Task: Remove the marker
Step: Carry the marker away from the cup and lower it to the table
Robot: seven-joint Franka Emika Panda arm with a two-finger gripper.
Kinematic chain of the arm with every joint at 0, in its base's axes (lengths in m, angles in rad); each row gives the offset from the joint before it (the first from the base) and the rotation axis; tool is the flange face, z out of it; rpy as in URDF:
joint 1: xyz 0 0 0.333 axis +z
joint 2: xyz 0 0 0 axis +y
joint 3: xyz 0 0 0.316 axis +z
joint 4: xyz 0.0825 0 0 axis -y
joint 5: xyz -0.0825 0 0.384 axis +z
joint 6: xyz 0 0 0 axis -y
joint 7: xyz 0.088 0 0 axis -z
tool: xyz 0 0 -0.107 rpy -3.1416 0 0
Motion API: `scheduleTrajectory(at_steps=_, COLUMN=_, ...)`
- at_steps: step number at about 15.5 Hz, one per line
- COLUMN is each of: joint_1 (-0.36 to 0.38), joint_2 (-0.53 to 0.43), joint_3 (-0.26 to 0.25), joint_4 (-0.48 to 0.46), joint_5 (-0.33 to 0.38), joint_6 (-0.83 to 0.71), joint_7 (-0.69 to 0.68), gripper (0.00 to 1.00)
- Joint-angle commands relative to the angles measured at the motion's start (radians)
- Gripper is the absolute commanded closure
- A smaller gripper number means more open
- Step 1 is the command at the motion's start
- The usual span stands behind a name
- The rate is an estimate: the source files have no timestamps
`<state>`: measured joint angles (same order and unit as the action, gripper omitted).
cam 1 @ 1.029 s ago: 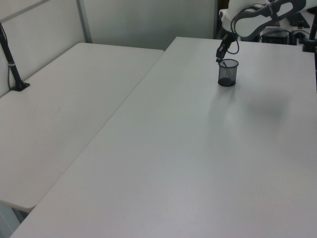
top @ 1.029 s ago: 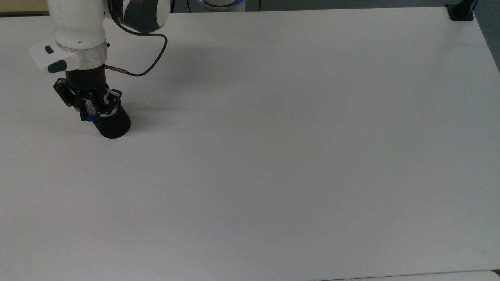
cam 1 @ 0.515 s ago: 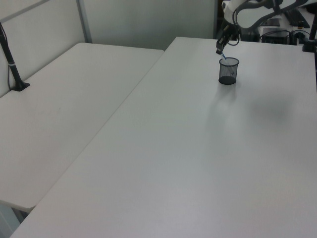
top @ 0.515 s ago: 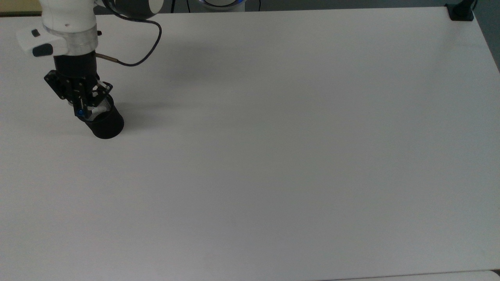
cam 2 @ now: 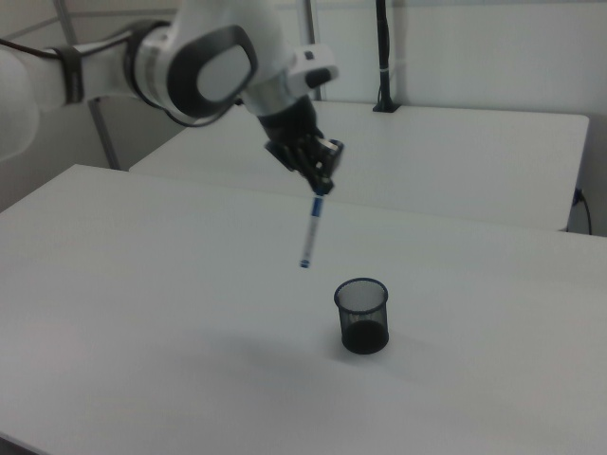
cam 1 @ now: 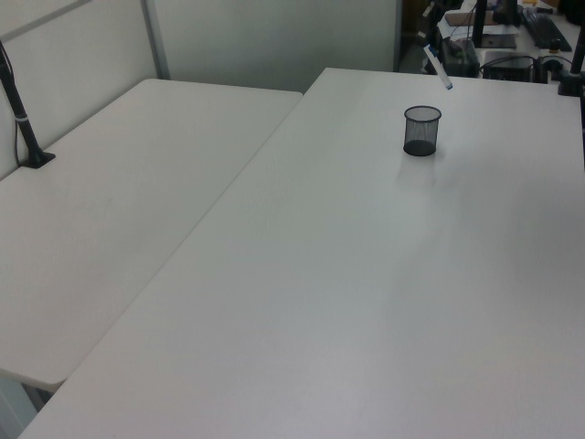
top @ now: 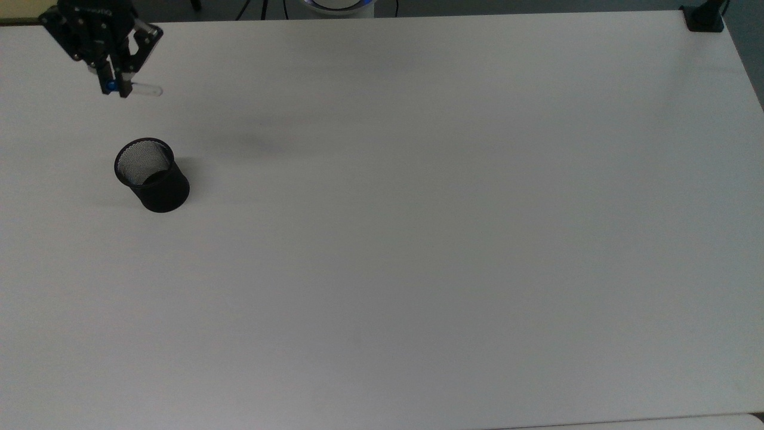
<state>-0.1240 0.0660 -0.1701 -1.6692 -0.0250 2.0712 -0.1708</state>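
In the top view, the gripper point(top: 113, 83) has climbed away from the cup point(top: 153, 175), where it was working at the rim half a second ago, and now sits well above it near the top view's upper left corner, its jaws pinching the marker point(top: 134, 89) by the blue cap; the white barrel pokes out toward the top view's right. The cup stands alone on the table point(top: 418, 239), its mesh bottom bare, so the marker seems fully out and what likely remains is to set it down somewhere. In the left view, the marker point(cam 1: 438, 69) hangs tilted in the air above and a little behind the cup point(cam 1: 421, 131), clear of its rim, where before it was still dipping inside. In the right view, the gripper point(cam 2: 321, 180) holds the marker point(cam 2: 311, 227) by its top end; it hangs nearly upright, slightly slanted, a slim white barrel with a blue band near the jaws and a blue tip at the bottom, above and toward the right view's left of the cup point(cam 2: 361, 316), not touching it.
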Motion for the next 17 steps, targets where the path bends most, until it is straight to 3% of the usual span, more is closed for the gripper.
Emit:
scheduleTrajectory(at_steps=1, joint_1=0.038, joint_2=0.017, joint_3=0.084, joint_4=0.011, joint_5=0.014, joint_6=-0.106, joint_7=0.028, gripper=1.0)
scheduleTrajectory(at_steps=4, joint_1=0.102, joint_2=0.08, joint_3=0.089, joint_4=0.009, joint_5=0.019, joint_6=-0.118, joint_7=0.134, gripper=1.0)
scheduleTrajectory(at_steps=9, joint_1=0.181, joint_2=0.225, joint_3=0.093, joint_4=0.011, joint_5=0.1, joint_6=-0.096, joint_7=0.142, gripper=1.0)
scheduleTrajectory(at_steps=14, joint_1=0.233, joint_2=0.356, joint_3=0.093, joint_4=0.009, joint_5=0.097, joint_6=0.061, joint_7=0.161, gripper=1.0)
scheduleTrajectory(at_steps=17, joint_1=0.257, joint_2=0.403, joint_3=0.093, joint_4=-0.001, joint_5=0.088, joint_6=0.139, joint_7=0.198, gripper=0.94)
